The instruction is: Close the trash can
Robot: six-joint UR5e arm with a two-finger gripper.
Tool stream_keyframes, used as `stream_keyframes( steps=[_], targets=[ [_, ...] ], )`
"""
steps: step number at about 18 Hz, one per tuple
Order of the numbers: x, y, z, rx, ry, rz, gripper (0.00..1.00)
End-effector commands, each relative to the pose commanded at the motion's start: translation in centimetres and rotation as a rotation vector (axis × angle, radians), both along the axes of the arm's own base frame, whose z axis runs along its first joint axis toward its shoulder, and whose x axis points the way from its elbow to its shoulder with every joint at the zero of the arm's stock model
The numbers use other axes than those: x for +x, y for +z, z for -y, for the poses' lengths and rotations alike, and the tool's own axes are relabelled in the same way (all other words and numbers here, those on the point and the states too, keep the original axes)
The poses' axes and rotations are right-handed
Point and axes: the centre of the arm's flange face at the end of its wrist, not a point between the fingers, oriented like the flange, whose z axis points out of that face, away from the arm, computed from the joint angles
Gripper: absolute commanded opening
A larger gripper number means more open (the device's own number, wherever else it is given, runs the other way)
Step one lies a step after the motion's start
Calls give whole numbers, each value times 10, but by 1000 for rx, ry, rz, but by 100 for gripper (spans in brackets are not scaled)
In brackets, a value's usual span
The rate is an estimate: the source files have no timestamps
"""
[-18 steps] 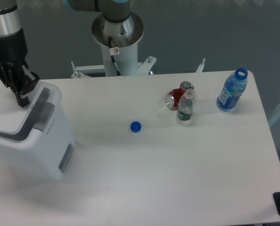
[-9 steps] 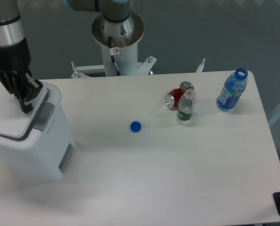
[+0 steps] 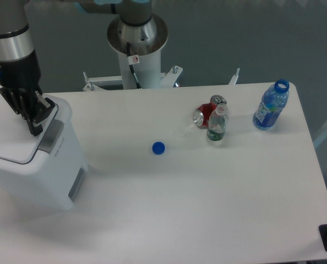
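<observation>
Camera view, one trash can (image 3: 31, 165) at 9 o'clock on table (image 3: 207, 198), white boxy, lid flat down, grey latch and side panel, gripper (image 3: 34, 118) above lid edge, finger spread cannot tell, two bottles, one can, one blue cap (image 3: 158, 147).

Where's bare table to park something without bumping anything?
The near middle of the table, below the blue cap, is bare. Crowded: the can and bottles at back right, the trash can at left.
</observation>
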Motion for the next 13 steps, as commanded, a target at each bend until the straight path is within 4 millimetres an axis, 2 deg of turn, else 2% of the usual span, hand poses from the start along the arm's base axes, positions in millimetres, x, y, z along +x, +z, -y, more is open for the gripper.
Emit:
stream_keyframes(
  steps=[13],
  targets=[
    [-1,-7,-2,-11,0,5,0]
  ],
)
